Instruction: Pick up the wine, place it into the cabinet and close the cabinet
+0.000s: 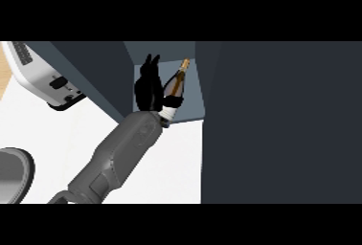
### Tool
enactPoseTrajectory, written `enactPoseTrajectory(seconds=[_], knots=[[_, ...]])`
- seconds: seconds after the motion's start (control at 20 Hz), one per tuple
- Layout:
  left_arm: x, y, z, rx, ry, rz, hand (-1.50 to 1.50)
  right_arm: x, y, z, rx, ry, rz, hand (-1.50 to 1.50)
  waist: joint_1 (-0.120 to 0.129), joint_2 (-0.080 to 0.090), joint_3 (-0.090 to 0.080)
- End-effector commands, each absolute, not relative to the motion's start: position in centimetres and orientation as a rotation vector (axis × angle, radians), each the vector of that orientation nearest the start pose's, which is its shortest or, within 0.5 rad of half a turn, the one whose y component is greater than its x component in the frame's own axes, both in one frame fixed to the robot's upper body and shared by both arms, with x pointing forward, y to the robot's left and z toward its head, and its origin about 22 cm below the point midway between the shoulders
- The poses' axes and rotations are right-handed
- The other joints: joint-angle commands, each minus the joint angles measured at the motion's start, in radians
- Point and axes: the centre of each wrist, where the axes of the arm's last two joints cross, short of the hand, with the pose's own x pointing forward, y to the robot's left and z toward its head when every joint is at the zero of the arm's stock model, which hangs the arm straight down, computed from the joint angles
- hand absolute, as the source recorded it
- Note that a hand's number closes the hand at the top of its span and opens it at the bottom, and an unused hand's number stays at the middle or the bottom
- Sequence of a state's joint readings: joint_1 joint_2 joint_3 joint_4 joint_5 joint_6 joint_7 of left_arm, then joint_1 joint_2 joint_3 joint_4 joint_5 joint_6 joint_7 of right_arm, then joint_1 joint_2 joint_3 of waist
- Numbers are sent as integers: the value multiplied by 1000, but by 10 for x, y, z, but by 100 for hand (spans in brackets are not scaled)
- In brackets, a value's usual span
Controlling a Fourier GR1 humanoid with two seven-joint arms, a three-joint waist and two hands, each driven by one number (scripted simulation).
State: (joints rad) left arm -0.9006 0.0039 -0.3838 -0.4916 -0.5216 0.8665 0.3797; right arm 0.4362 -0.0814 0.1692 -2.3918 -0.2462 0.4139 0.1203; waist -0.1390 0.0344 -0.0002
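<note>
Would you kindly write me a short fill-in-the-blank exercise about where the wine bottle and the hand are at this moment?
1. The wine bottle is held by a single ____ hand.
2. The bottle's gold-topped neck points into the open ____.
3. The silver appliance sits in the view's upper ____ corner.
4. The forearm behind the hand is coloured ____.

Missing words: black; cabinet; left; grey

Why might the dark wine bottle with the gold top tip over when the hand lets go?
The dark wine bottle with the gold top is tall and narrow, so it could probably tip easily. It looks like smooth glass, likely slippery and breakable. The black hand holds it tilted inside the blue-grey cabinet, so it should be stood upright first.
</note>
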Motion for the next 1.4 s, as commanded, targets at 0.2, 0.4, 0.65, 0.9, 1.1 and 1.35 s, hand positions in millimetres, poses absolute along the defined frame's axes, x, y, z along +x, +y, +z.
enactPoseTrajectory(seconds=[0.2,0.4,0.65,0.9,1.1,1.35], knots=[[406,89,10,974,-1425,-395,-150,106,-231,132,519,-1872,286,-150,-2,5,-3],[411,84,27,886,-1526,-301,-150,107,-232,129,530,-1869,293,-150,3,4,-4],[405,91,16,799,-1593,-248,-150,104,-231,133,527,-1860,301,-150,16,0,-5],[408,88,28,724,-1682,-167,-150,103,-232,134,520,-1855,312,-150,37,-10,-3],[406,86,33,672,-1725,-53,-150,101,-236,139,518,-1861,328,-150,33,-10,-3],[399,79,36,583,-1763,38,-150,104,-224,138,482,-1857,271,-150,66,-22,-2]])
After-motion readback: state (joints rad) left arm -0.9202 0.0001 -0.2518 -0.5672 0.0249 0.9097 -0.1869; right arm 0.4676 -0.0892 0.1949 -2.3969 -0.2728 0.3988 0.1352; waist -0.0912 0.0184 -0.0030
